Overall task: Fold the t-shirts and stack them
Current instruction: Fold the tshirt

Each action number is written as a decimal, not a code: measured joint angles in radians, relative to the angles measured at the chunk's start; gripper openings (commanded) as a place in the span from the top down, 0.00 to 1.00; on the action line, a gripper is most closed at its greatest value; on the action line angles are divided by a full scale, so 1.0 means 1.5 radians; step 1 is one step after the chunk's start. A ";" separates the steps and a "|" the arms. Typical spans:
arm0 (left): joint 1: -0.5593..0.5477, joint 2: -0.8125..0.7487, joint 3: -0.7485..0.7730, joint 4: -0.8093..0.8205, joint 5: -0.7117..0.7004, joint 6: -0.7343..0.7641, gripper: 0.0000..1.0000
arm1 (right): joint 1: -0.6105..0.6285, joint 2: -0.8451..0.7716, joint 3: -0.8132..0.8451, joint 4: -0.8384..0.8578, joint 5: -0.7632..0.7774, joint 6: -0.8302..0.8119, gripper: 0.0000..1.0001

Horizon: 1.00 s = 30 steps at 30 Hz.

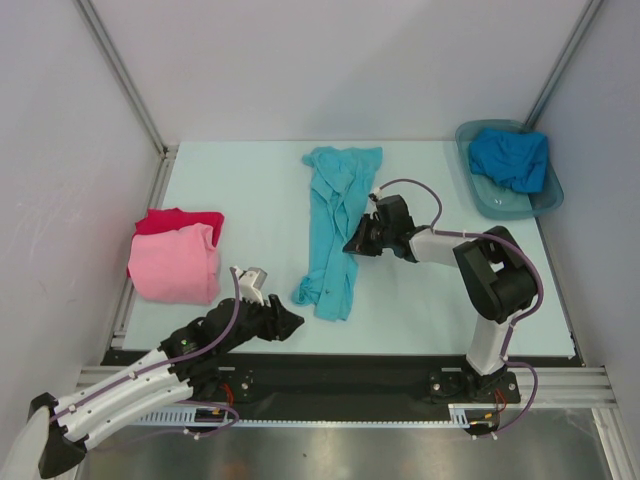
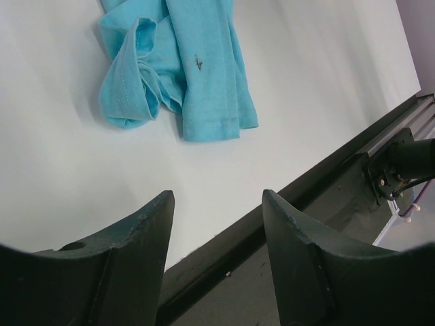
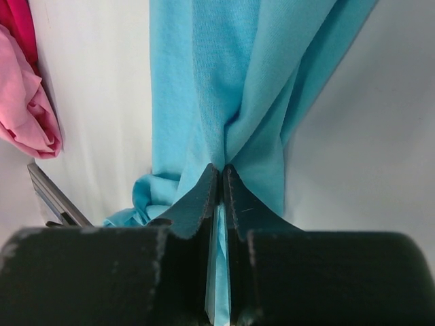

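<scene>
- The pink t-shirt (image 1: 178, 265) lies folded on top of the red t-shirt (image 1: 182, 219) at the left side of the table (image 1: 240, 180). These two look finished and stacked.
- The turquoise t-shirt (image 1: 335, 225) is stretched in a long, rumpled strip down the middle of the table, not yet a tidy fold (its near end is bunched up in the left wrist view).
- The right gripper (image 1: 358, 240) is closed tight on a pleat of the turquoise fabric at the strip's right edge, roughly halfway along.
- The left gripper (image 1: 285, 322) hangs near the front edge of the table, just short of the strip's near end, with its fingers (image 2: 146, 224) partly open and holding nothing.
- The deeper blue t-shirt (image 1: 510, 158) sits crumpled in the grey plastic tub (image 1: 500, 205) at the far right corner, untouched.
- By this reckoning about half is done: the turquoise fold is in hand, and the blue shirt remains.
</scene>
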 measured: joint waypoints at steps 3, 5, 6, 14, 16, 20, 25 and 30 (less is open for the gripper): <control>0.000 0.001 -0.002 0.003 0.000 0.000 0.40 | -0.002 -0.001 0.000 -0.006 0.000 -0.003 1.00; 0.000 0.007 -0.004 0.007 0.000 0.000 0.40 | -0.003 -0.004 0.000 -0.010 0.000 -0.003 1.00; 0.000 0.012 -0.004 0.009 0.000 0.000 0.40 | -0.003 -0.008 0.000 -0.013 0.000 -0.003 1.00; 0.000 0.028 -0.004 0.028 0.001 0.000 0.40 | -0.004 -0.046 0.013 -0.033 -0.003 -0.003 1.00; 0.000 0.030 -0.004 0.031 0.001 0.000 0.41 | -0.003 -0.049 0.017 -0.034 -0.003 -0.003 1.00; 0.000 0.033 -0.004 0.031 0.001 0.000 0.41 | -0.002 -0.049 0.023 -0.039 -0.007 -0.003 1.00; 0.000 0.033 -0.004 0.031 0.001 0.000 0.41 | -0.002 -0.049 0.023 -0.044 -0.008 -0.004 1.00; 0.000 0.034 -0.004 0.031 0.001 0.000 0.41 | -0.002 -0.049 0.023 -0.048 -0.007 -0.006 0.78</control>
